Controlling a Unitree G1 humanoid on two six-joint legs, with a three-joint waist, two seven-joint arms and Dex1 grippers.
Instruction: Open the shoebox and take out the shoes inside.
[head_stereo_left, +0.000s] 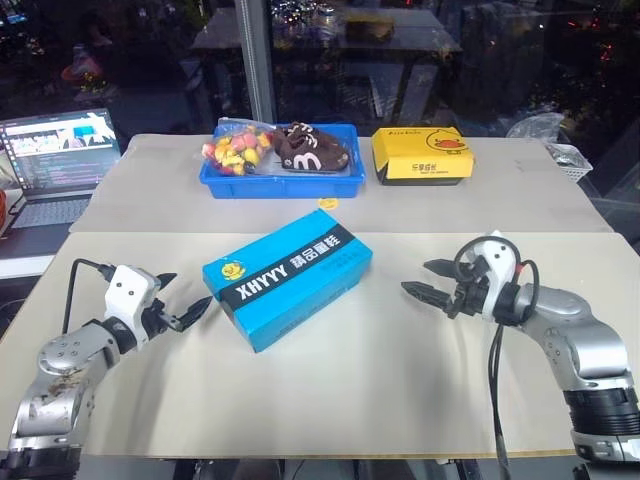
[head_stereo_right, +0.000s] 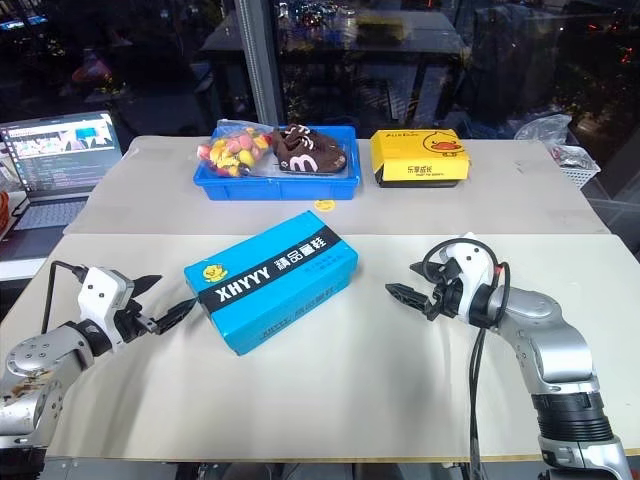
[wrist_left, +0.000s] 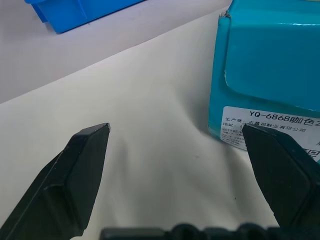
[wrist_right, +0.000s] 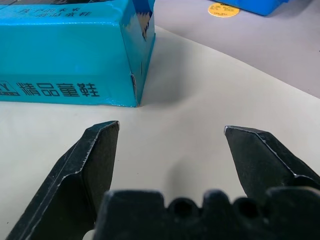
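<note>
Spread jaws either side of closed shoebox, apart.

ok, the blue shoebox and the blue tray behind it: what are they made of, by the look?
Shoebox: looks like printed cardboard with a slight sheen; folded flap edges and a scuffed corner show in the left wrist view, plus a stuck-on paper label. Tray: probably moulded plastic, a smooth uniform blue with a thick rounded rim.
</note>
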